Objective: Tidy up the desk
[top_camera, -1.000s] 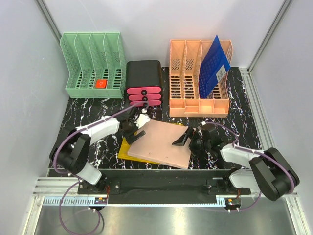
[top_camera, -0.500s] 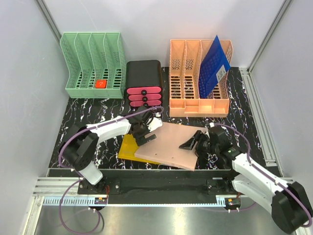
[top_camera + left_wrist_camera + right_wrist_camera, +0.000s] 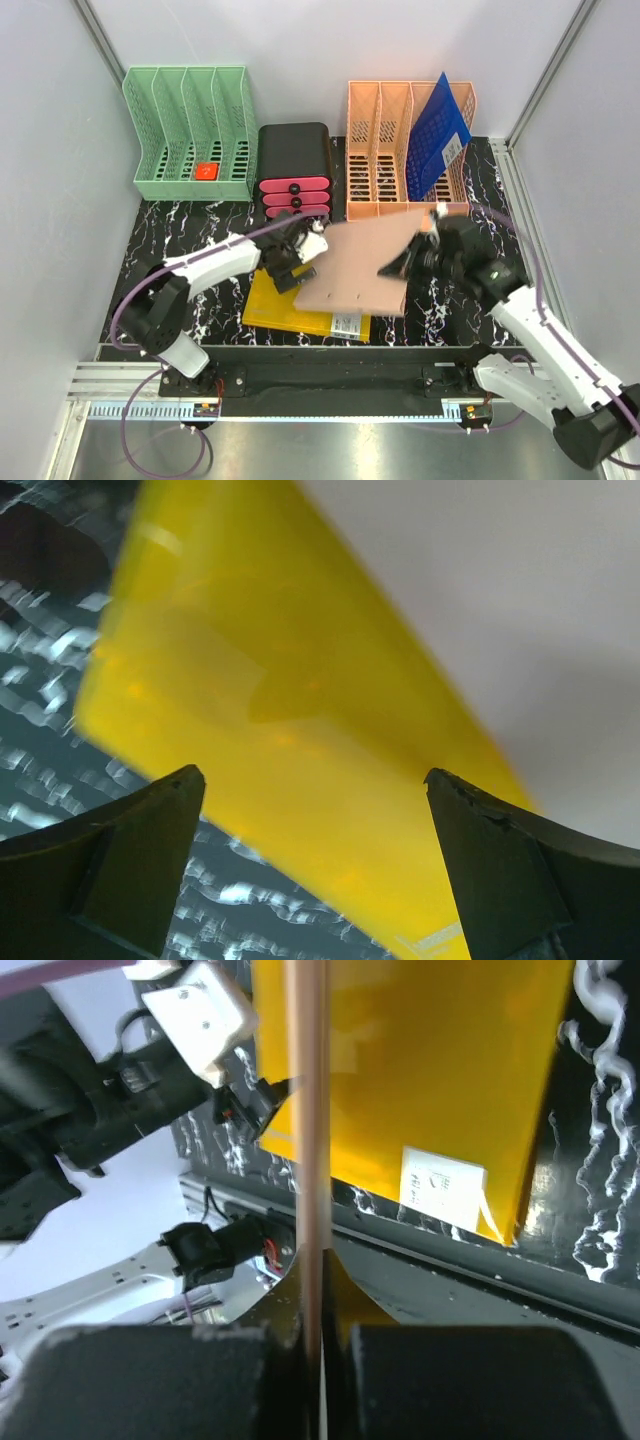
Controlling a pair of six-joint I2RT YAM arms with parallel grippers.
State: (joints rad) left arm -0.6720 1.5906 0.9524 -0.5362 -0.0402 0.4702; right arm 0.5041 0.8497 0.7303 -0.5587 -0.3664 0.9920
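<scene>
Pink folder (image 3: 365,268) hides much of yellow folder (image 3: 288,306); white label (image 3: 441,1190) text unreadable, left wrist view blurred.

The desk (image 3: 180,225) has a glossy, marble-veined black top, the yellow folder (image 3: 280,740) is smooth shiny plastic, and the pink folder (image 3: 360,270) looks matt.

Robotics laboratory test cell staged as an office workstation: plain white panel walls (image 3: 300,40) on aluminium framing (image 3: 545,72) enclose a black marble-patterned desk (image 3: 190,225), with a left arm (image 3: 205,265) and right arm (image 3: 545,335) bolted at its front rail (image 3: 330,358), bearing a green file rack (image 3: 190,130), orange file rack (image 3: 385,150), drawer unit (image 3: 294,150), pink board (image 3: 365,270) and yellow folder (image 3: 285,305).
</scene>
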